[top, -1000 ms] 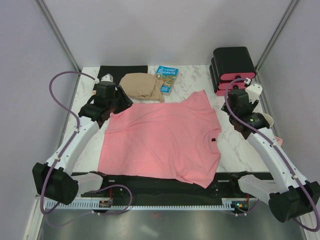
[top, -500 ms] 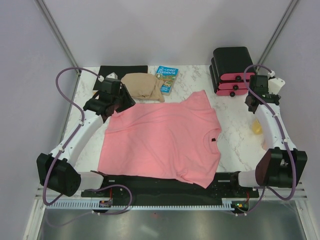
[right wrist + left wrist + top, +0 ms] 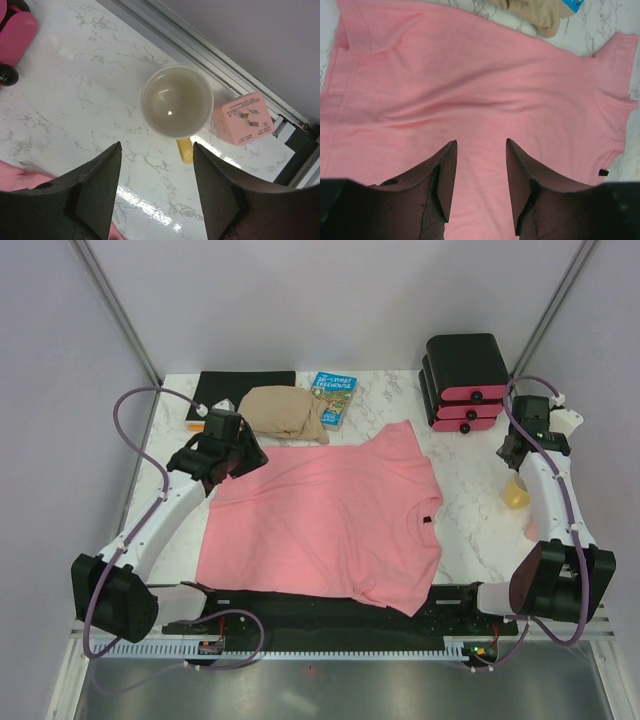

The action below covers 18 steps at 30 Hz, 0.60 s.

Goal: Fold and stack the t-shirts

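Now, salmon-pink thin-cloth t-shirt (image 3: 325,520) lies flat, looks limp and light, so pinch its 10 o'clock hem corner; left gripper (image 3: 481,142), right gripper (image 3: 156,146) both part open, empty.

Salmon-pink t-shirt (image 3: 320,520), white grey-veined table (image 3: 470,525), yellow mug (image 3: 514,494), tan cloth (image 3: 285,412)

Book cover: the blue book (image 3: 333,398) is showing a title in pale letters, the large word reading "TREEHOUSE", with a smaller line above it that seems to read "26-STOREY" (the top view is only just giving this).
Book, lower cover: more small print is sitting under the title, too small to read.
Pink cube: the pink cube (image 3: 243,118) beside the mug (image 3: 177,102) is carrying lines of tiny dark print on its top face, too small to read.
Neck label: the small dark label (image 3: 426,519) on the t-shirt (image 3: 320,520) is too small for any writing to be read.
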{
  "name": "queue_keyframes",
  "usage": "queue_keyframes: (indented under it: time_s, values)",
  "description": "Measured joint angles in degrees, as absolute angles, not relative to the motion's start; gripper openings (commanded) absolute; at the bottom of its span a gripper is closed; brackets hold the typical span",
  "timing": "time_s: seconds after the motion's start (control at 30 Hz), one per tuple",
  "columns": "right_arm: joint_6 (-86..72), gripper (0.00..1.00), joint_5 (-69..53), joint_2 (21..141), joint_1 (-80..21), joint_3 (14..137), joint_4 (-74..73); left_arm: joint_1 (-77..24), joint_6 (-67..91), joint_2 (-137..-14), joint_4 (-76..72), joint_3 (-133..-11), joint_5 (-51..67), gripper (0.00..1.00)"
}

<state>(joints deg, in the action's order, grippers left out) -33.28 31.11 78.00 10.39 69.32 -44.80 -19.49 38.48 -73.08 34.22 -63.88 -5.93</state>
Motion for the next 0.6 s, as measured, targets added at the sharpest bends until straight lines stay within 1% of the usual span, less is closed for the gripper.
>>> queue_keyframes:
  time_s: [0.23,0.4,0.6]
  values:
    - [-33.19,0.67,29.85,76.84,11.35,65.93,-44.27,-19.49,38.46,-69.30,34.30,-58.87,-5.96,0.51]
    - [-33.21,0.67,26.61,76.99,13.89,63.18,-43.13,-19.49,38.44,-68.79,34.24,-58.00,-5.93,0.50]
    - [-32.05,0.67,25.10,78.74,15.25,63.02,-40.77,-19.49,38.06,-68.73,34.22,-57.95,-5.96,0.50]
